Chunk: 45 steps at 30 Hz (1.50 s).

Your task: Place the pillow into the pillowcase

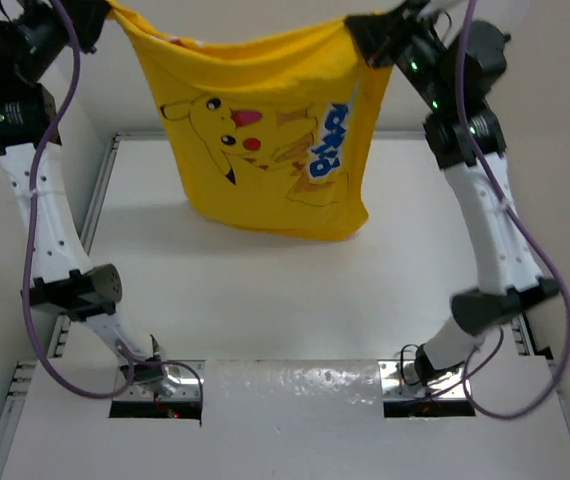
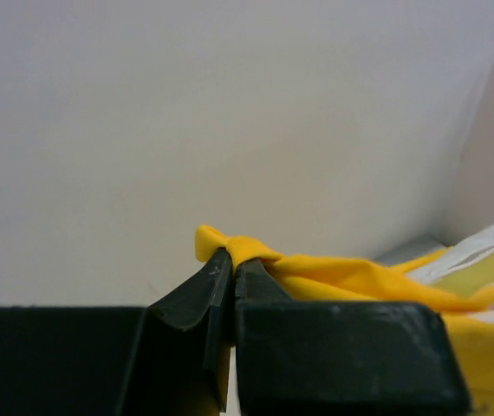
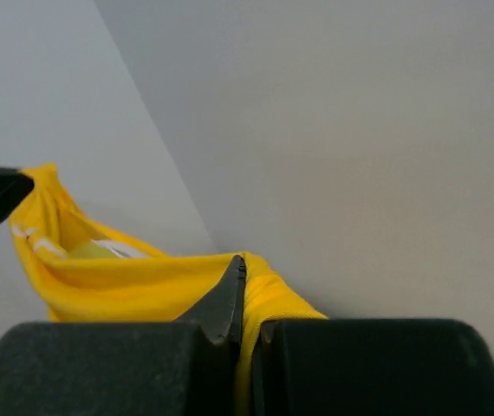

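Observation:
The yellow pillowcase (image 1: 265,140) with the Pikachu print hangs in the air above the far part of the table, stretched between both grippers. My left gripper (image 1: 105,12) is shut on its top left corner; the left wrist view shows the bunched yellow cloth (image 2: 256,251) pinched at the fingertips. My right gripper (image 1: 360,30) is shut on its top right corner, with the cloth (image 3: 273,290) clamped between the fingers. A strip of white pillow (image 2: 481,247) shows inside the open mouth, also in the right wrist view (image 3: 117,250). The case bulges, full.
The white table (image 1: 265,300) lies below, with a raised rim at the left (image 1: 100,200) and back. White walls stand close behind both grippers. The arm bases (image 1: 155,385) sit at the near edge.

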Tool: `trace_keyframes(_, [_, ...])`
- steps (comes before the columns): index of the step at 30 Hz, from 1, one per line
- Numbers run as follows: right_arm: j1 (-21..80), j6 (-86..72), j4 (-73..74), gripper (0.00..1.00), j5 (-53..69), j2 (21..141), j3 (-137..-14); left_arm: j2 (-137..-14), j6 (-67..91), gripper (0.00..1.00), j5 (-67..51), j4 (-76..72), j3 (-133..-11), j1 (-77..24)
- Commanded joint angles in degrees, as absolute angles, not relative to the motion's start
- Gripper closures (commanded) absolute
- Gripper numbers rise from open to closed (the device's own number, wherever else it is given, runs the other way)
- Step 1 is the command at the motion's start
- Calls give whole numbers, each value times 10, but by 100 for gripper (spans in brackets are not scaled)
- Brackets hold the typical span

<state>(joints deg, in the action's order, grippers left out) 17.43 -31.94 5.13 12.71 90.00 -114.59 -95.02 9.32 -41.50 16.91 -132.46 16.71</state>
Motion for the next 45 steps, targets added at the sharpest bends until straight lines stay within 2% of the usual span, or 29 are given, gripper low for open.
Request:
trace_keyframes(1, [165,-282,35,100,91,1042,-1484,-1052,102,100,-320,89,-1562,202])
trace_keyframes(2, [164,-274,-1,100,73,1044,-1540,-1046,125,100,-312,18,-1577,216])
trace_keyframes(3, [164,-263,-44,100,62,1008,-1504,-1014,142,100,-302,-116,-1533,224])
trace_keyframes(4, [164,-252,-147,100,53,952,-1423,-986,138,100,-295,-133,-1514,225])
trace_keyframes(5, [164,-247,-217,100,52,822,-1208,-994,137,100,-321,-123,-1557,225])
trace_keyframes(7, [164,-247,-296,100,50,749,-1071,-1003,129,100,-362,-28,-1587,225])
trace_keyframes(9, [164,-246,-229,100,29,753,-1014,-968,127,100,-402,-1,-1428,218])
trace_keyframes(11, [163,-257,-111,100,39,812,-1040,-940,97,100,-370,49,-1278,194])
trace_keyframes(13, [160,-282,25,100,86,951,-1143,-994,53,100,-348,154,-1286,178])
trace_keyframes(14, [154,-295,52,100,111,1001,-1307,-1019,59,100,-318,174,-1361,179])
trace_keyframes(16, [153,-322,30,100,116,1123,-1480,-1091,99,100,-304,164,-1486,204])
trace_keyframes(17, [152,-328,-15,100,99,1130,-1528,-1093,137,100,-308,119,-1547,217])
trace_keyframes(18, [152,-330,-69,100,64,1110,-1493,-1079,142,100,-305,0,-1534,228])
trace_keyframes(19, [152,-308,-197,100,53,1018,-1418,-1017,130,100,-295,-54,-1501,239])
trace_keyframes(20, [153,-288,-261,100,41,973,-1278,-990,105,100,-276,-92,-1429,238])
trace_keyframes(21, [151,-257,-286,100,21,952,-1262,-984,70,100,-280,-104,-1429,237])
trace_keyframes(22, [151,-233,-260,100,15,967,-1283,-992,62,100,-286,-88,-1447,237])
trace_keyframes(23, [151,-212,-233,100,7,989,-1366,-997,55,100,-293,-69,-1475,237])
trace_keyframes(25, [141,-223,-224,100,10,1032,-1415,-983,51,100,-301,-62,-1448,236])
trace_keyframes(26, [133,-238,-239,100,11,1049,-1402,-979,51,100,-295,-62,-1411,233])
trace_keyframes(30, [130,-297,-311,100,-16,1099,-1360,-997,33,100,-278,-45,-1395,204])
trace_keyframes(34, [106,-422,-368,100,-108,1223,-1446,-1072,12,100,-229,-48,-1438,183])
trace_keyframes(37, [103,-439,-388,100,-154,1223,-1400,-1121,10,100,-177,-29,-1484,176])
trace_keyframes(40, [96,-431,-380,100,-122,1219,-1423,-1097,9,100,-169,-54,-1442,175])
trace_keyframes(42, [90,-423,-380,100,-55,1191,-1411,-1076,6,100,-177,-66,-1427,175])
trace_keyframes(44, [89,-404,-378,100,19,1147,-1323,-1062,3,100,-208,-33,-1424,175])
trace_keyframes(45, [90,-403,-376,100,98,1089,-1221,-1037,-3,100,-227,-13,-1400,175])
